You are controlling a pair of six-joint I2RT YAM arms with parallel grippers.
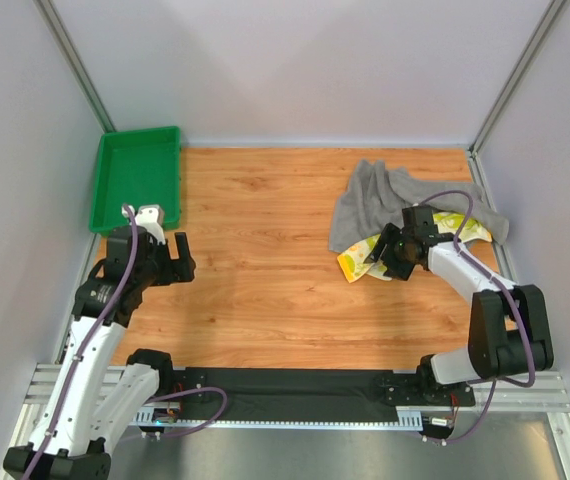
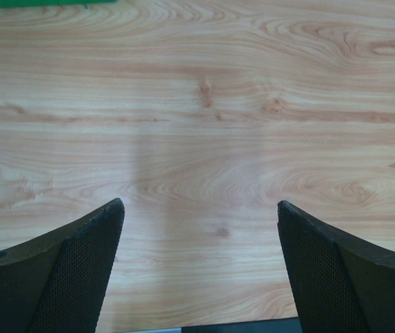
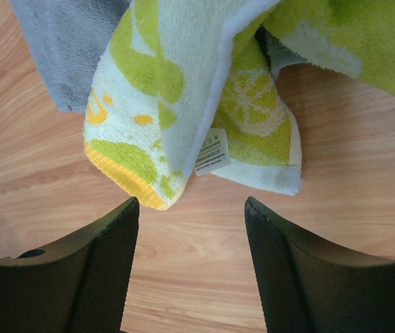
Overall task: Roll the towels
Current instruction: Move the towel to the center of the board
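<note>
Right gripper [image 3: 190, 202] hangs open and empty just short of the printed towel [image 3: 157, 83], bunched against the grey towel [image 1: 370, 195] by the right edge; left gripper [image 2: 201, 205] hovers open, empty, near the left edge.

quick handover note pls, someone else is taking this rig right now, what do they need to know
Left tool: open, holding nothing, over bare wood on the table's left side, near the green tray.
Right tool: open, holding nothing, poised just short of the printed towel, at its yellow-edged corner.
Towels: the grey towel and the printed one lie crumpled together at the far right of the table, overlapping.
Done: nothing rolled yet.
Left: separate both towels, flatten them and roll each; the printed one looks the likeliest to be grabbed first.
</note>
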